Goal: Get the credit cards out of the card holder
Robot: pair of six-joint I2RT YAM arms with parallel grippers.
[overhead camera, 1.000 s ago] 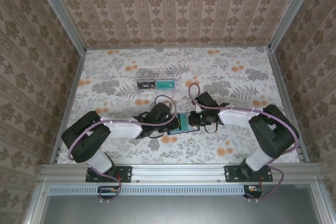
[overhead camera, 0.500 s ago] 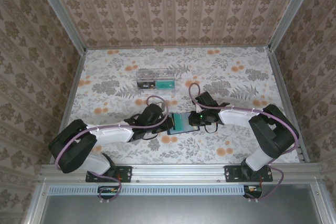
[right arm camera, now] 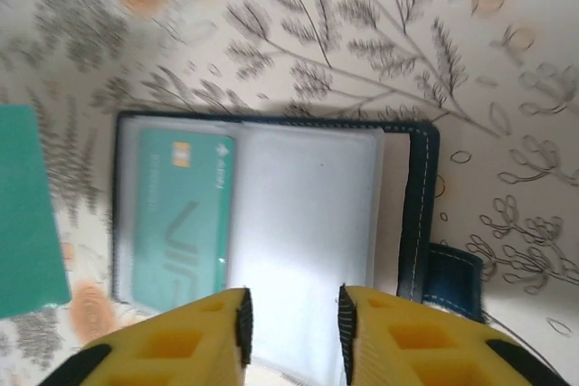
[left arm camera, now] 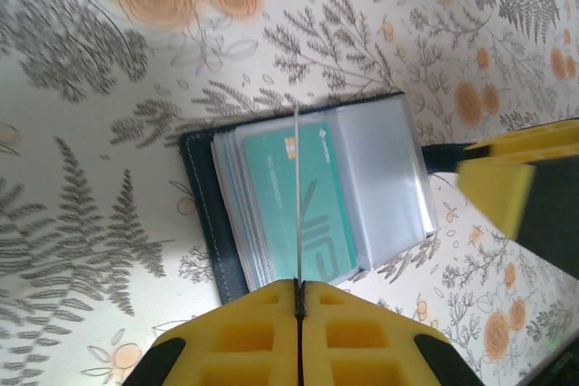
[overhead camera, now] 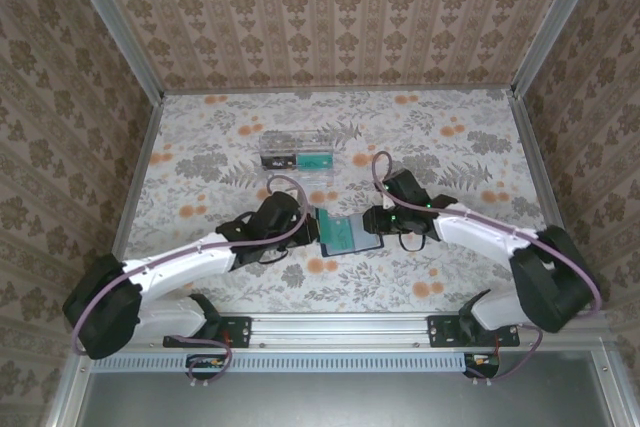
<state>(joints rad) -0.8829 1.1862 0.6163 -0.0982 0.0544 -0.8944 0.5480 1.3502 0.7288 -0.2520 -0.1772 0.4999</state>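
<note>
Lab enclosure: aluminium frame [overhead camera: 330, 325], wallpapered panels [overhead camera: 340, 17]

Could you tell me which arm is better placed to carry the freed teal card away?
Left: the left end effector is shut on the flat teal plastic card; the right end effector is open over the black folding card holder.

My gripper [left arm camera: 298, 288] sits at the card holder's [left arm camera: 206, 214] near edge. The yellow fingers are pressed together on a thin card [left arm camera: 297, 187], seen edge-on (just a pale line across the holder's middle). The holder lies open and flat on the floral tablecloth [left arm camera: 90, 223], with a dark border around a stack of clear sleeves [left arm camera: 384, 169]. A teal card [left arm camera: 321, 210] sits in the top sleeve, behind the held card's line. The right gripper's yellow finger [left arm camera: 493, 189] is at the holder's tab edge, by the dark tab [left arm camera: 441, 158]; contact unclear.
</note>
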